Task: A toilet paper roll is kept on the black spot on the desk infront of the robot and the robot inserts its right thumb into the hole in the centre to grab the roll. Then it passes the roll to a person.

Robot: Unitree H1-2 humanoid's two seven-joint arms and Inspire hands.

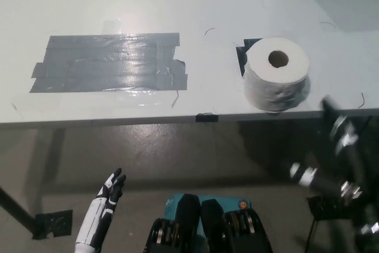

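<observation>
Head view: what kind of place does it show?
Probably a robot test lab: a bare white desk with a grey tape patch, a toilet paper roll on a black mark, and a concrete-like floor below.

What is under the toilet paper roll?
A black spot on the white desk peeks out behind the toilet paper roll at its left. The roll covers the rest of it.

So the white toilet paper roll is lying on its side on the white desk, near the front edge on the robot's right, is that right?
Not quite. The white toilet paper roll stands on its end, its centre hole facing up, not lying on its side. The rest holds: it sits on the white desk, near the front edge on the robot's right. The head view shows it.
</observation>
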